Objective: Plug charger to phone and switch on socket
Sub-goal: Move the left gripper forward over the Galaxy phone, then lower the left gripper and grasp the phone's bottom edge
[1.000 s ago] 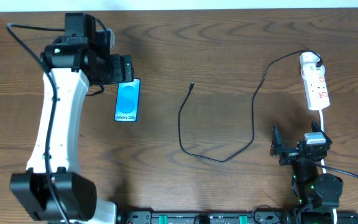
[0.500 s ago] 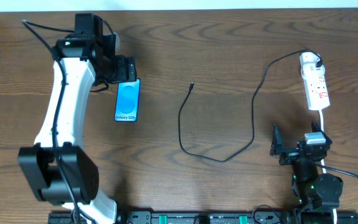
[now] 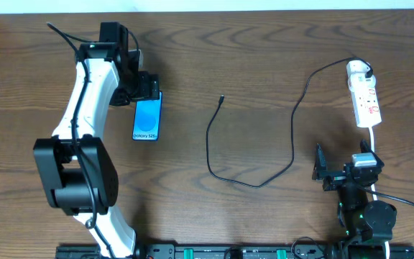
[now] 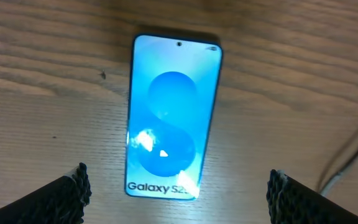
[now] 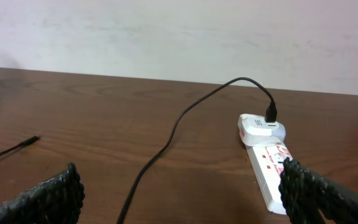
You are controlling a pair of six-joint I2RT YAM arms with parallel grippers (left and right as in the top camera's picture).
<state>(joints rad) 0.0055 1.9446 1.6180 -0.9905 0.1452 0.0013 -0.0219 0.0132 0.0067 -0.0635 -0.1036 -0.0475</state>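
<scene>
The phone (image 3: 147,116) lies flat at the table's left, blue screen up with its "Galaxy" text. My left gripper (image 3: 146,88) hangs open at its far end. In the left wrist view the phone (image 4: 173,115) fills the middle, and the left gripper (image 4: 178,196) has its fingers (image 4: 67,196) spread wide to either side of the text end, touching nothing. The charger (image 3: 254,185) loops loosely across the middle, its tip (image 3: 222,98) free on the wood and its other end at a white plug (image 5: 261,127) in the socket (image 3: 365,97). My right gripper (image 3: 342,155) rests open near the front right.
The socket's white cord (image 3: 373,137) runs down past my right arm. A pale wall (image 5: 179,31) rises behind the table's far edge. My left arm (image 3: 85,108) stretches along the left side.
My left arm's lower part has swung right and its wrist has shifted slightly right, staying over the phone's far end. Phone, charger, socket and right arm are unmoved.
</scene>
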